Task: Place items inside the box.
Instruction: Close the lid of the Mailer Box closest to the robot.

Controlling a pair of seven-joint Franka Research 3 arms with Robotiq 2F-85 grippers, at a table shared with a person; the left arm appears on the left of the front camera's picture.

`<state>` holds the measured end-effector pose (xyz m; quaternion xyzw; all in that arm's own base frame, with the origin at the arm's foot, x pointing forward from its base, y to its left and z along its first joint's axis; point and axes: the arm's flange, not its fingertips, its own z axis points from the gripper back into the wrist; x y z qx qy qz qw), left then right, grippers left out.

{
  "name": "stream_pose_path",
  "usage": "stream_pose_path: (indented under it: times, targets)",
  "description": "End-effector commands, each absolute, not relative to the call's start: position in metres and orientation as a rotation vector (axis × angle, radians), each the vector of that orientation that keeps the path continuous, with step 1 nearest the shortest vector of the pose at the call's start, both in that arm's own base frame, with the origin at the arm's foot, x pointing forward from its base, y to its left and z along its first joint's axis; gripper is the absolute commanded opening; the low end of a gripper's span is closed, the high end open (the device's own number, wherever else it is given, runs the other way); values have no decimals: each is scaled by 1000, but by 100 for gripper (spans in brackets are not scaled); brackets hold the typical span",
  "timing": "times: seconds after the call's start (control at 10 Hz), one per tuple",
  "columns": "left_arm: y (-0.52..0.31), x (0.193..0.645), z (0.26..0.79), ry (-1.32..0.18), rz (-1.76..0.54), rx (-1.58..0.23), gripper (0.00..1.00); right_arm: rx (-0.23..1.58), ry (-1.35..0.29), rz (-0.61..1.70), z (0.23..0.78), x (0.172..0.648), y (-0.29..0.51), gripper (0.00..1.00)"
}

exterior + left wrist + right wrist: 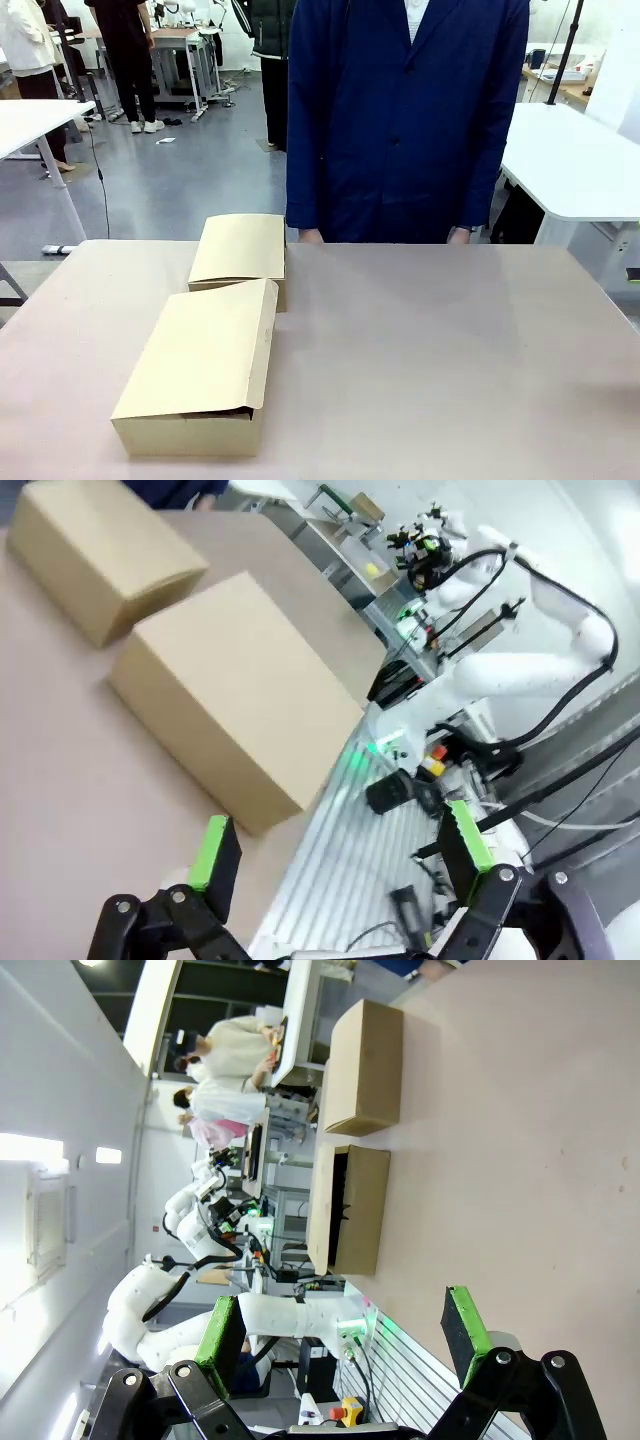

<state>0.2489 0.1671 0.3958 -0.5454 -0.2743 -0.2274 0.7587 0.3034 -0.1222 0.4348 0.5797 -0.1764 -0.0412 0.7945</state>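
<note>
Near box (pixel 200 370) — cardboard, on the table's (pixel 450 360) left part, lid lowered with a dark gap along its front edge; contents hidden. Far box (pixel 240 250) — cardboard, closed, just beyond the first. Person in a blue coat (pixel 405 110) — at the far edge, hands hanging at the sides. Left gripper (pixel 340 855) — fingers spread, grasping nothing. Right gripper (pixel 345 1335) — fingers spread, grasping nothing.

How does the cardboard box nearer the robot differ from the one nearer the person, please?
The nearer tan cardboard box looks larger than the farther tan cardboard box. The nearer box's lid gapes slightly at its front edge, showing a dark gap, while the farther box looks fully shut. Both are plain, flat-topped, and sit close together on the table's left half.
</note>
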Motion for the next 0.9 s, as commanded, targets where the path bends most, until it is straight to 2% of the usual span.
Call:
stream_pose_path:
  times: [0.0,0.8]
  targets:
    - [161,253,412,-659,-575,-1148,100,1247,-380,-111,439,305,-122,100]
    - [161,253,412,-659,-575,-1148,100,1247,-380,-111,439,305,-122,100]
